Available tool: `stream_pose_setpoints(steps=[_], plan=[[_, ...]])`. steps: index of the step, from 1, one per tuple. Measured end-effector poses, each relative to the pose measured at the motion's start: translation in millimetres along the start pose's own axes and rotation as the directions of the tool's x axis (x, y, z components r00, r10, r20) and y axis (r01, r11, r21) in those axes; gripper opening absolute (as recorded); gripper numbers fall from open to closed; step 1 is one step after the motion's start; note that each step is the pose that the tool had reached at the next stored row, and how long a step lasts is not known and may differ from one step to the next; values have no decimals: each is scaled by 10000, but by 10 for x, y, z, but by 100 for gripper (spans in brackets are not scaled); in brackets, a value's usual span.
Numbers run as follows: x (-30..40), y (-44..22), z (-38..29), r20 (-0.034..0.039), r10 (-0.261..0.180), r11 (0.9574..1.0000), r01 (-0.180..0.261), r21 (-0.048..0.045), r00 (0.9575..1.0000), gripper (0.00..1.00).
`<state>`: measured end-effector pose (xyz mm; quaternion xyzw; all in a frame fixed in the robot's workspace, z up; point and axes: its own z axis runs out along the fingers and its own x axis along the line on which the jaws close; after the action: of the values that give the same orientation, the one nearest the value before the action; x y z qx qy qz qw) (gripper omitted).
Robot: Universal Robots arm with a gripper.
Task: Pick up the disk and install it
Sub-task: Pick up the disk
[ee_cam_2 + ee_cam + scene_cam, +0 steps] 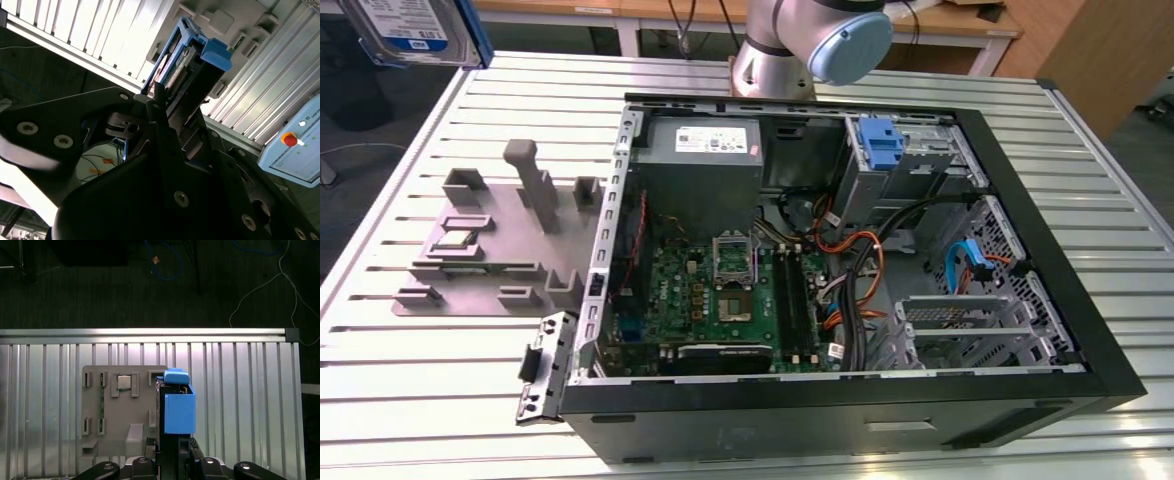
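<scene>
Clamping the disk [176, 407] edge-on, the gripper [172, 447] holds it up above the slatted table [240, 390], near the grey fixture plate [125, 410]. The exterior view shows its silver face, white-and-blue label and blue carrier frame at the far corner on the exterior view's left, well apart from the open computer case [854, 250].

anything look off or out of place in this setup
Nothing stands out. The disk sits straight in the gripper, raised clear of the table near the grey fixture. The open computer case lies flat, with its cables loose inside, and nothing is spilled or broken.
</scene>
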<state>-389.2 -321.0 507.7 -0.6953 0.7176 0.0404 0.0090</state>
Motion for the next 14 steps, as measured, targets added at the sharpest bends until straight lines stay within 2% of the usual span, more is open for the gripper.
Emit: stream_pose_setpoints(steps=[4, 12, 14], plan=[[0, -7, 0, 0, 0, 10000, 0, 1, 10000, 35], [-3, -105, -5, 0, 0, 10000, 0, -1, 10000, 35], [-4, -113, -5, 0, 1, 10000, -1, 0, 10000, 35]])
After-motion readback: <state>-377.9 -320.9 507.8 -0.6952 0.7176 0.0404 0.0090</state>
